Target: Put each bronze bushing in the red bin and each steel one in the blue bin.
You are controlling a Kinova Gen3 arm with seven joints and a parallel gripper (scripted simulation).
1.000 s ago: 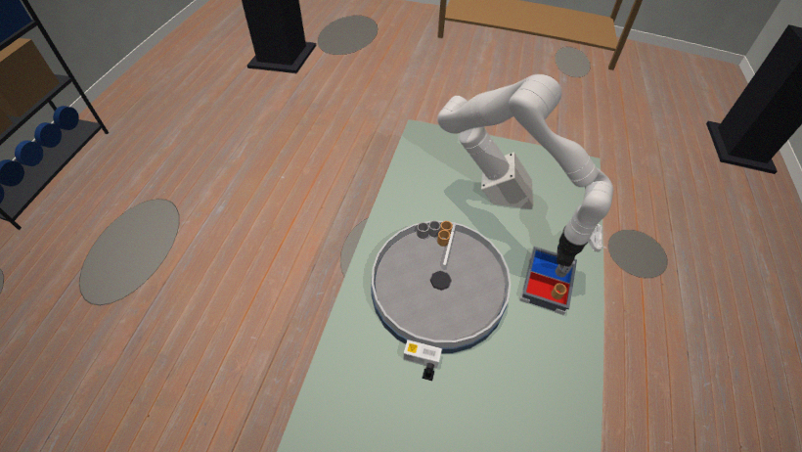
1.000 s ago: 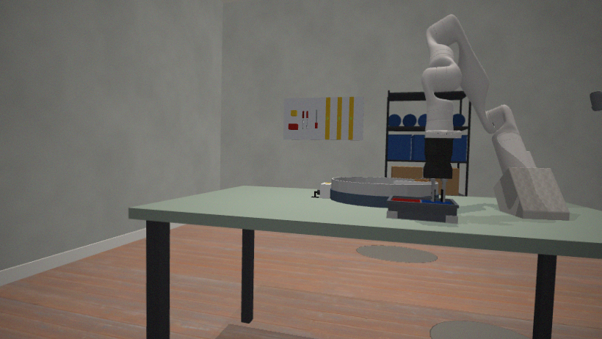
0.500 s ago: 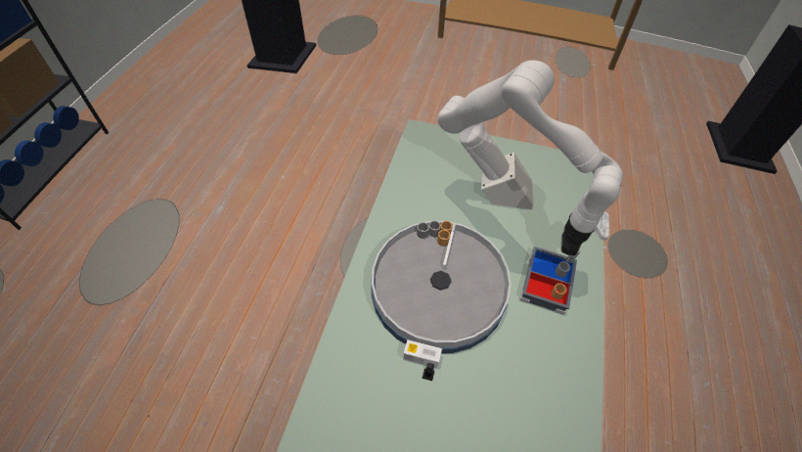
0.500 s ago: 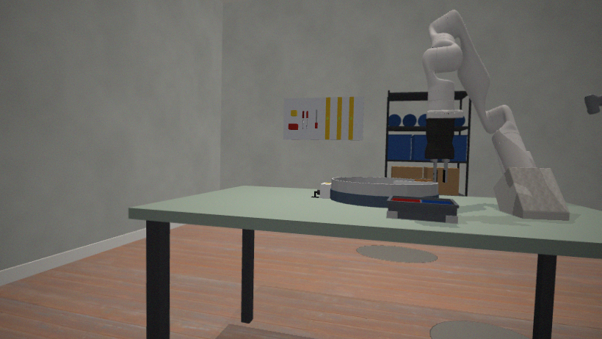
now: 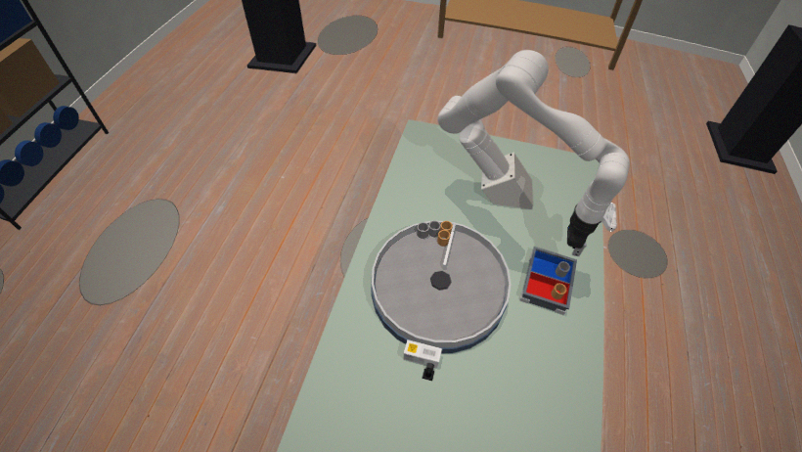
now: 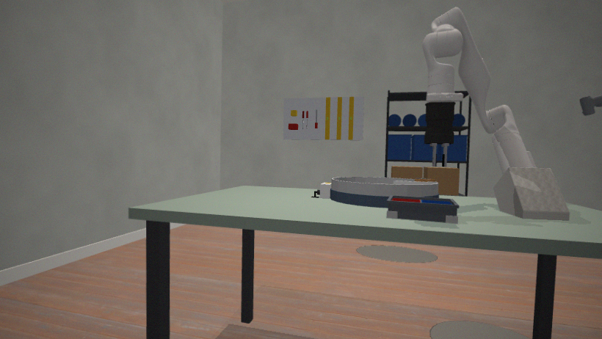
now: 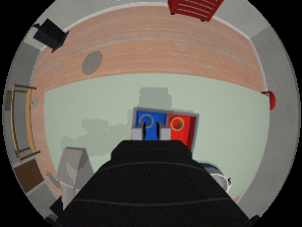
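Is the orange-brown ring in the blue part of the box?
No, the bronze bushing sits in the red bin.

The claw (image 5: pixel 576 248) (image 6: pixel 439 164) (image 7: pixel 151 127) has risen higher above the blue bin (image 5: pixel 547 264) (image 6: pixel 436 202) (image 7: pixel 157 118).
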